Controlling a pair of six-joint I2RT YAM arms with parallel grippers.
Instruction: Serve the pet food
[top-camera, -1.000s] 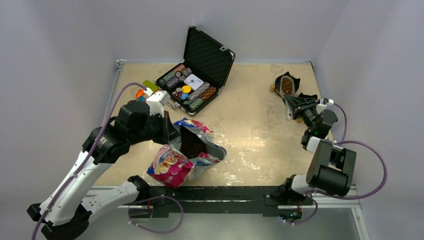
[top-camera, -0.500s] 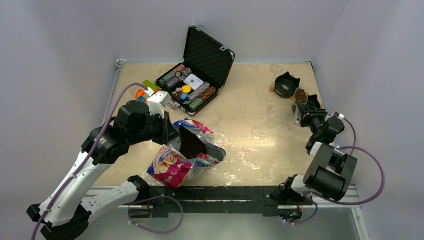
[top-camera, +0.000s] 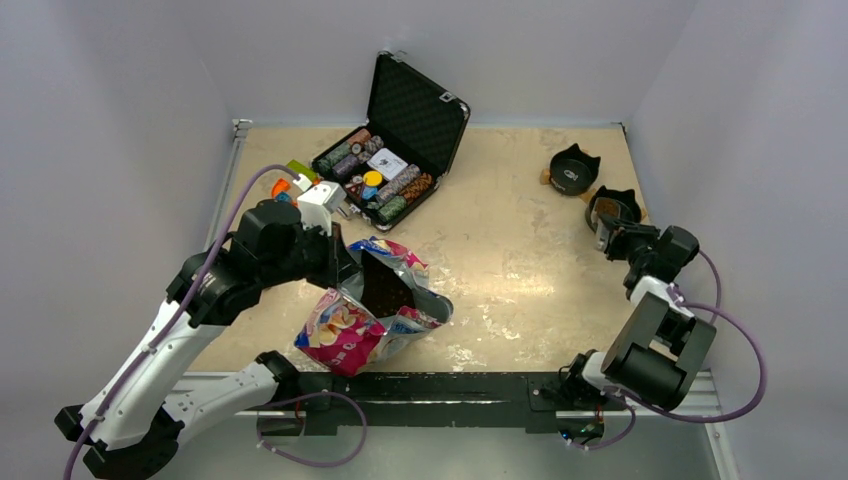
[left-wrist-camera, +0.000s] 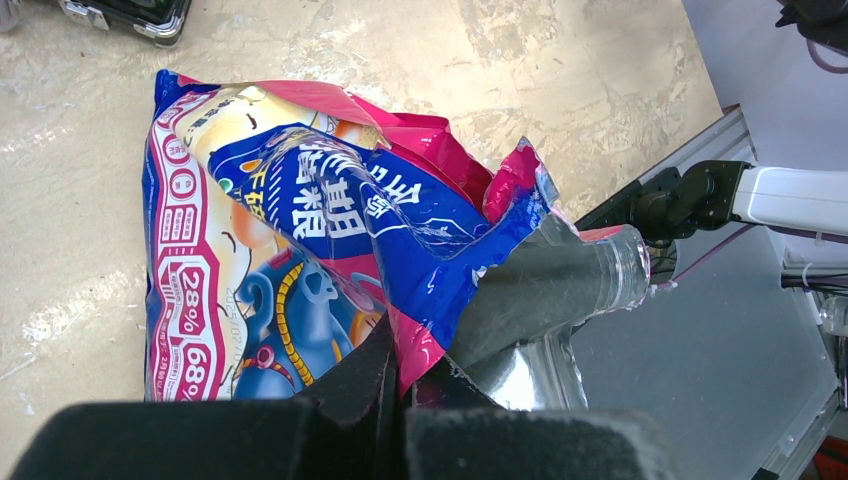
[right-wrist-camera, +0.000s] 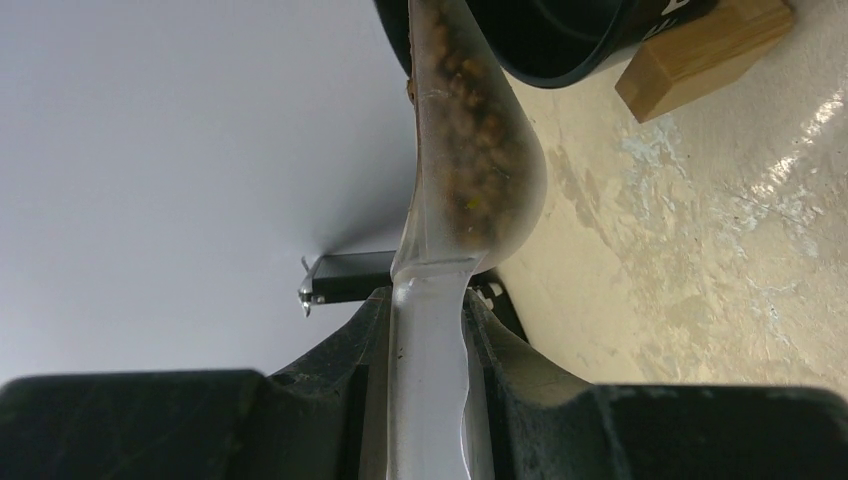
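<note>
We judged the kibble (right-wrist-camera: 455, 120) loose and spill-prone: right hand (right-wrist-camera: 428, 335) clamped the scoop (right-wrist-camera: 470, 215) by its handle, left hand (left-wrist-camera: 400, 385) pinched the bag (left-wrist-camera: 300, 200) edge.

Bag (left-wrist-camera: 300, 230), frame centre: pink edges, blue-white print. Kibble (right-wrist-camera: 465, 150) in my clear scoop (right-wrist-camera: 430, 380): dark brown. Bowl (right-wrist-camera: 560, 40) black.

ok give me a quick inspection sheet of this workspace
surface: beige table, scuffed, pale smears
job's things: pet food bag open, kibble inside; clear scoop loaded with kibble, its tip at the rim of a black bowl; second black bowl behind
clutter: open poker chip case; small coloured pieces beside it; wooden block
grippers: left gripper shut on the bag's edge; right gripper shut on the scoop's handle
cables: purple cables looping off both arms
surroundings: grey walls
</note>
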